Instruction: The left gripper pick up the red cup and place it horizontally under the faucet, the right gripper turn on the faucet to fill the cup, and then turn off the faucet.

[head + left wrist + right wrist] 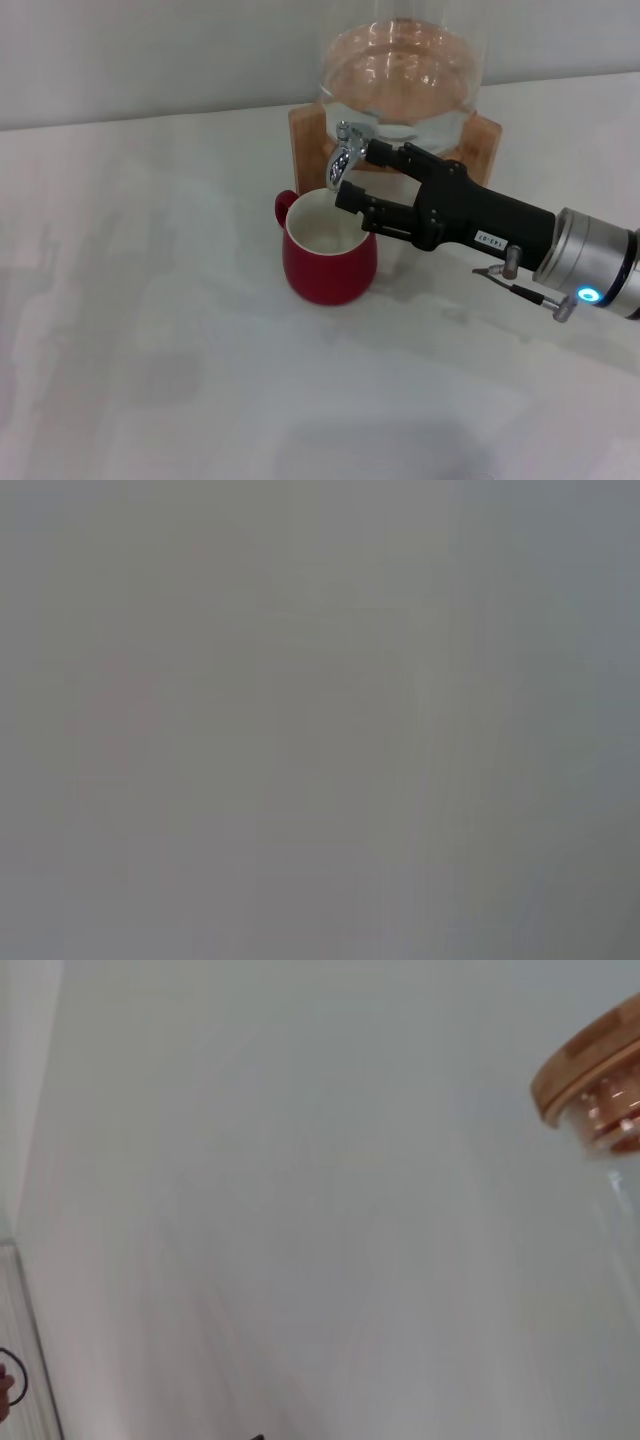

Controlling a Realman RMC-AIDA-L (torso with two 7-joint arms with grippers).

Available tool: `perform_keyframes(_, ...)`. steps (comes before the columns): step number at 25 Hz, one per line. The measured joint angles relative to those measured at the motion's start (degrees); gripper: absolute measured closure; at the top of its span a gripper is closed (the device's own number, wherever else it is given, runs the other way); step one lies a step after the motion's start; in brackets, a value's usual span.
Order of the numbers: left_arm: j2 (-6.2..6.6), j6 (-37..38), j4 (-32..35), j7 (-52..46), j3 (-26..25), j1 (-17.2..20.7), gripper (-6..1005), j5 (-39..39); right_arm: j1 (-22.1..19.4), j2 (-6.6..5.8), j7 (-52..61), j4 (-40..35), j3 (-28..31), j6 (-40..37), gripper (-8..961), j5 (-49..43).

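The red cup (328,262) stands upright on the white table, its cream inside showing and its handle (285,206) turned to the far left. It sits right below the chrome faucet (343,153) of the glass dispenser (400,70). My right gripper (357,173) reaches in from the right. Its black fingers are open, one tip beside the faucet's lever and the other over the cup's rim. I cannot tell whether a finger touches the faucet. The left gripper is out of view, and the left wrist view shows only blank grey.
The dispenser rests on a wooden stand (482,146) at the table's back edge, against a pale wall. Its wooden lid (590,1055) shows in the right wrist view. White table surface (150,350) stretches to the left and front of the cup.
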Motion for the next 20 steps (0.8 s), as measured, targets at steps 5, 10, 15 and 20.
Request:
perform_keyframes(5, 0.00, 0.0, -0.1, 0.0, 0.0, -0.1, 397, 0.0, 0.0, 0.00, 0.0, -0.2, -0.2, 0.1, 80, 0.1)
perform_keyframes(10, 0.00, 0.0, -0.1, 0.0, 0.0, -0.1, 398, -0.1, 0.0, 0.00, 0.2, -0.6, -0.3, 0.2, 80, 0.1)
perform_keyframes(15, 0.00, 0.0, -0.1, 0.0, 0.0, 0.0, 398, 0.0, 0.1, 0.00, 0.3, -0.8, -1.0, 0.3, 81, 0.3)
perform_keyframes(20, 0.00, 0.0, -0.1, 0.0, 0.0, -0.1, 398, -0.1, 0.1, 0.00, 0.5, -0.8, -1.1, 0.3, 81, 0.3)
